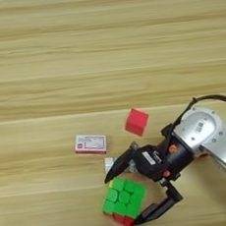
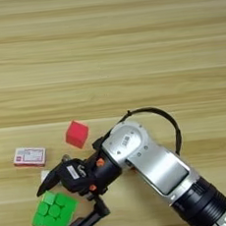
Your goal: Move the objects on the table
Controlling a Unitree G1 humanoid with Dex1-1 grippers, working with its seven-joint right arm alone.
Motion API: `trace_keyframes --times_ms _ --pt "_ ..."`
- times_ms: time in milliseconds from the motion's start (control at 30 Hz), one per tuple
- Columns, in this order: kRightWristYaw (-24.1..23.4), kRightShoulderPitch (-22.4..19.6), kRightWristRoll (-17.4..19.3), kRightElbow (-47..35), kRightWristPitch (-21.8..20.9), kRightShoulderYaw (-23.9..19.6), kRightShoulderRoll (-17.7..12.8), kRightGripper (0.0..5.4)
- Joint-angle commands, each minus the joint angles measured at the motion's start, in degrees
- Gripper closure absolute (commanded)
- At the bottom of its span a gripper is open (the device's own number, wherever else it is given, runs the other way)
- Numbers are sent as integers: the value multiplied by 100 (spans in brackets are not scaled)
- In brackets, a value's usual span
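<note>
The puzzle cube point(image 1: 125, 196), green on top with red showing along its lower side, lies near the table's point(image 1: 103, 47) front edge. My right gripper point(image 1: 123, 201) is open and straddles it. One black finger point(image 1: 118, 166) runs past the cube's far corner and the other finger point(image 1: 159, 208) past its near right side. I cannot tell whether either one touches it. A small red cube point(image 1: 136, 121) sits behind the gripper. To its left lies a small red-and-white box point(image 1: 91, 144). A small white piece point(image 1: 109, 164) shows beside the far finger, mostly hidden.
My silver forearm point(image 2: 160, 167) comes in from the lower right with a black cable point(image 2: 170, 121) looped over its wrist. Bare wood-grain planks fill the far half of the table.
</note>
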Motion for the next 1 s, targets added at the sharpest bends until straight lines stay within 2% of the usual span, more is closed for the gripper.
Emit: trace_keyframes --times_ms 33,167,333,467,633,800,1000 --pt "-309 -274 60 -208 57 -286 -76 139" --pt "-395 -334 143 -298 86 -456 -72 158" --pt "-708 -540 184 -227 186 -697 113 175" --pt "-886 -561 4 6 157 -590 238 182" --pt "-1240 -560 -411 590 -61 -381 467 185" --pt "-1498 -519 -583 958 -257 -224 657 185" --pt "-1711 -538 -577 1163 -337 -168 810 185"
